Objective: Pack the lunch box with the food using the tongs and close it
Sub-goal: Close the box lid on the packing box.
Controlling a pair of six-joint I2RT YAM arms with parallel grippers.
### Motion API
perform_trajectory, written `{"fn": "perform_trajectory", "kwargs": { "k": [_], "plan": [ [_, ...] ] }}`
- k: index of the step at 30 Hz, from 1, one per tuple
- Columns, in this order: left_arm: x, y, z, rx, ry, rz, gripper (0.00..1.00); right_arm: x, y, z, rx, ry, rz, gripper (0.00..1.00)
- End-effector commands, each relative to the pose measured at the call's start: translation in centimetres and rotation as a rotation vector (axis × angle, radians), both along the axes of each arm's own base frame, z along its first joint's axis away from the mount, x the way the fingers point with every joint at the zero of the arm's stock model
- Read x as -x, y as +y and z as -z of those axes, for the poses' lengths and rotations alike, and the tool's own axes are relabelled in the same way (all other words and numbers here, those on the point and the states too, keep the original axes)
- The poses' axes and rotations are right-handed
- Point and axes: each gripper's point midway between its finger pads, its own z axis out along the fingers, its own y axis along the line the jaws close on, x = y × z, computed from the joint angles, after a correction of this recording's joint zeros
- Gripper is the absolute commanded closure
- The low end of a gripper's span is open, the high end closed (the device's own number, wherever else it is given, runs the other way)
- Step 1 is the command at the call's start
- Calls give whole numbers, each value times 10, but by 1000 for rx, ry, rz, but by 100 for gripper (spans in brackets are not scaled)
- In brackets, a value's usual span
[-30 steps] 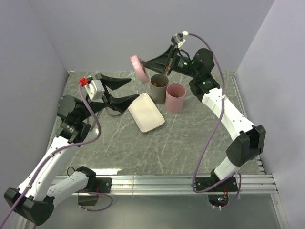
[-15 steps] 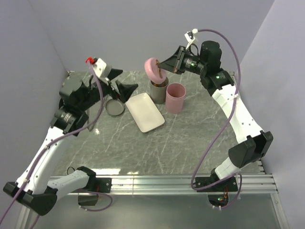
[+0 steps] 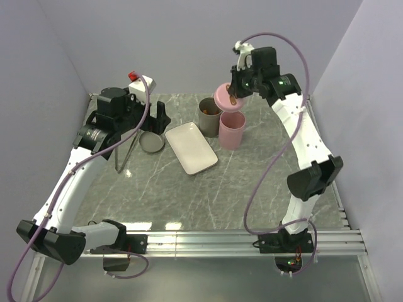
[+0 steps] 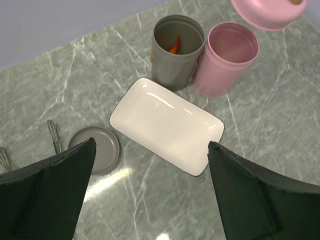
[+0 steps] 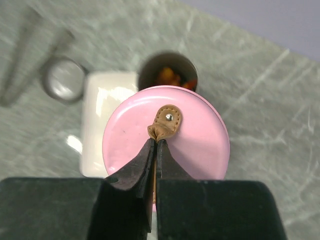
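The lunch box [image 3: 210, 116] is a dark grey canister standing open at the back, with orange food [image 4: 174, 44] inside it. Its grey lid [image 3: 151, 142] lies flat on the table left of the white tray [image 3: 192, 148]. The tongs [image 3: 124, 155] lie on the table left of that lid, and their ends [image 4: 53, 136] show in the left wrist view. My left gripper [image 3: 156, 122] hangs open and empty above the lid and the tray's near end [image 4: 151, 145]. My right gripper [image 5: 156, 143] is shut on the brown strap [image 5: 165, 122] of a pink lid [image 3: 227, 99], held above a pink canister [image 3: 232, 129].
The pink canister [image 4: 226, 58] stands touching the right side of the lunch box [image 4: 177, 52]. The pink lid [image 5: 193, 135] hides it in the right wrist view, where the lunch box [image 5: 167, 73] shows beyond the lid's far edge. Walls close in the back and both sides.
My left gripper has opened fully and come down above the grey lid. My right arm has carried the pink lid rightward, from beside the lunch box to over the pink canister.
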Motion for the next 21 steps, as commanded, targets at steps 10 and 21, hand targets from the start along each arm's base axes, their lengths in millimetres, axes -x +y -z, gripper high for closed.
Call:
{"fn": "perform_trajectory", "kwargs": {
  "k": [10, 21],
  "plan": [
    [13, 10, 3, -16, 3, -7, 1, -19, -21, 65, 174, 108, -7, 100],
    [6, 7, 8, -22, 24, -4, 1, -25, -25, 95, 126, 171, -35, 100]
  ]
}}
